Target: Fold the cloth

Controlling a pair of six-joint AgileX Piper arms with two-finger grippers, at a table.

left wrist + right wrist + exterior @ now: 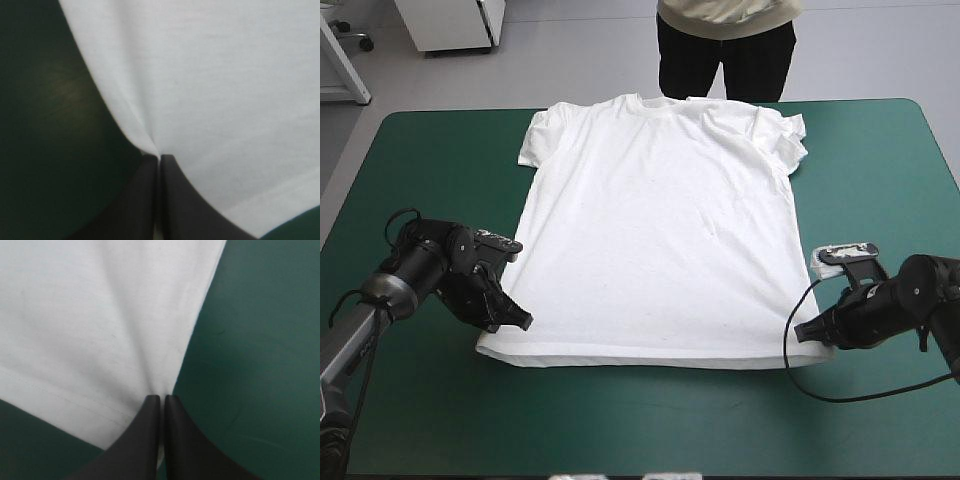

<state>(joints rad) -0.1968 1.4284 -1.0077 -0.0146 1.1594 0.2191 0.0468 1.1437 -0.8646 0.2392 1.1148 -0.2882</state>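
A white short-sleeved T-shirt (655, 220) is spread out with its hem end held up off the teal-green cover, collar toward the far edge and hem toward the near edge. My left gripper (520, 320) sits at the shirt's left side edge just above the hem corner, shut on the T-shirt (210, 90); the fabric puckers into the fingertips of the left gripper (159, 157). At the right hem corner my right gripper (803, 332) is likewise shut on the T-shirt (95, 325), and creases run into the tips of that right gripper (162, 398). The right sleeve (788, 140) is rumpled.
Bare teal-green cover (650, 420) runs along the near edge in front of the hem, and on both sides of the shirt (440, 160). The shirt's collar lies close to the table's far edge.
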